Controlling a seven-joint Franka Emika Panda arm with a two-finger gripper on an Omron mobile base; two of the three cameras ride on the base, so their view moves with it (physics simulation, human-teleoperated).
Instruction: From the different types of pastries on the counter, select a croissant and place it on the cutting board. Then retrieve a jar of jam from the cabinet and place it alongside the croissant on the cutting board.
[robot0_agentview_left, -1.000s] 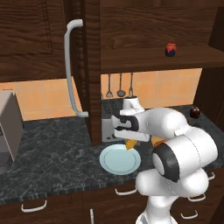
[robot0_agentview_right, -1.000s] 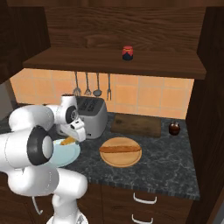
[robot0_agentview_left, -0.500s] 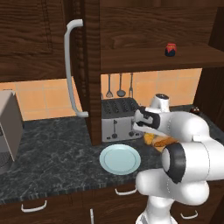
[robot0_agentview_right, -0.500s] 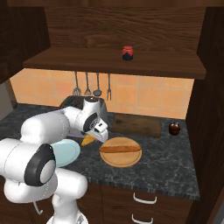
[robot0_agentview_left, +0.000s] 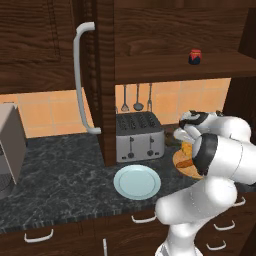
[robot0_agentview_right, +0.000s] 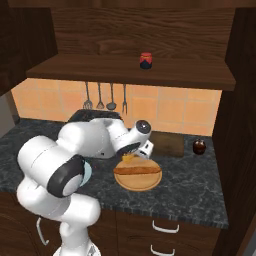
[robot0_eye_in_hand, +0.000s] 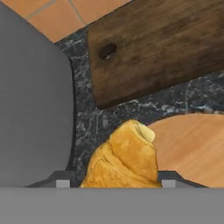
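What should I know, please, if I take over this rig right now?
Pincer: shut on the croissant, carried above the counter at the round pale-wood board, which holds the stick-shaped pastry.
Cutting board: lies just ahead, beside the toaster, nothing on it.
Jar of jam: on the cabinet shelf.
Done: croissant picked up.
Left: set it on the cutting board, then fetch the jar and put it alongside.

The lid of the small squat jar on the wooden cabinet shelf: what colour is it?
Red, on the dark jar of jam; clearest in the right base view.
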